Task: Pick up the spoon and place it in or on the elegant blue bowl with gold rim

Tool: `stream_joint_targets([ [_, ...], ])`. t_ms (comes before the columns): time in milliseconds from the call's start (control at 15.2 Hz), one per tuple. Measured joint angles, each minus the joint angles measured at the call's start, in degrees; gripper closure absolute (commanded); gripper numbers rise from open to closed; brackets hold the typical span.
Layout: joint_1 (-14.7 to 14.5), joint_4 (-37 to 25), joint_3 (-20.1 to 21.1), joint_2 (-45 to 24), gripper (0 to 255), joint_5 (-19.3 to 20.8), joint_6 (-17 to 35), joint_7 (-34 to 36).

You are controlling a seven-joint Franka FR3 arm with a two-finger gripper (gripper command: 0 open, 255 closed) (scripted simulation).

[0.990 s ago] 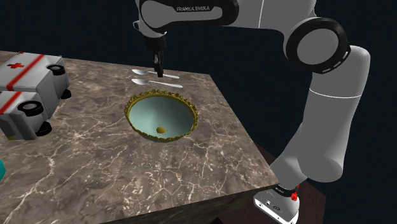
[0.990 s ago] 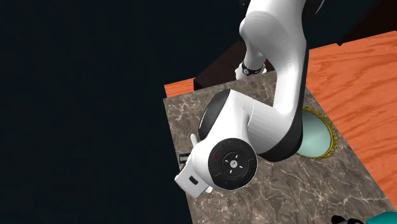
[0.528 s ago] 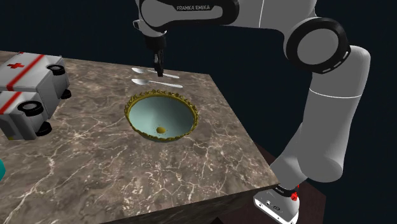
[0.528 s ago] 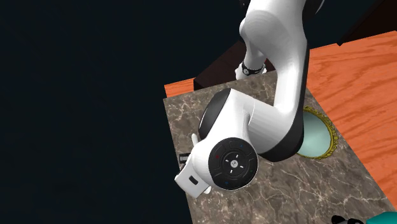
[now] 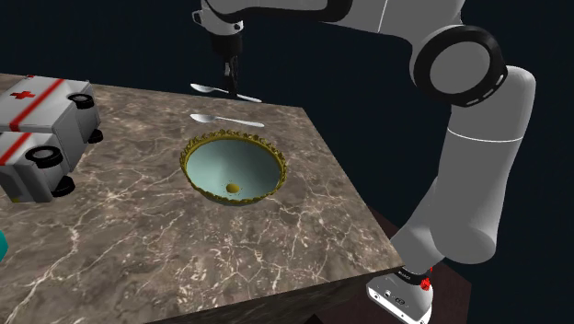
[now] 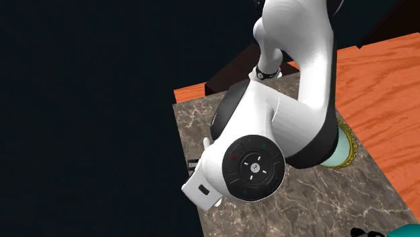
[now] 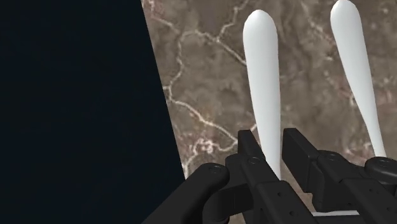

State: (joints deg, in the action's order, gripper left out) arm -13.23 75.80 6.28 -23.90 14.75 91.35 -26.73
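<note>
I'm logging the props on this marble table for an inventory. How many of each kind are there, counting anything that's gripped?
Spoons: 2, the held spoon in the tool and the lying spoon
Toy ambulance: 1
Gold-rimmed bowl: 1
Teal thing cut off by the edge: 1
Total: 5

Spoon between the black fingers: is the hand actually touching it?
Touching. In the wrist view the fingers of the hand clasp the spoon between them, with no gap on either side.
</note>
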Motion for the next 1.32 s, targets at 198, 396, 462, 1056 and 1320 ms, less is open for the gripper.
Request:
stream_joint_targets([
  [198, -0.19, -2.35, 0.02, -0.12, 255, -0.01, -2.19, -0.36],
  [396, -0.37, -5.53, -0.01, -0.63, 255, 0.04, -4.80, -0.91],
  [462, -0.43, -6.75, -0.03, -0.90, 255, 0.07, -5.73, -1.13],
  [1056, -1.20, -17.32, -0.19, -3.31, 255, 0.48, -13.73, -2.76],
  [1320, -1.89, -25.35, -0.42, -6.25, 255, 0.96, -18.70, -3.85],
])
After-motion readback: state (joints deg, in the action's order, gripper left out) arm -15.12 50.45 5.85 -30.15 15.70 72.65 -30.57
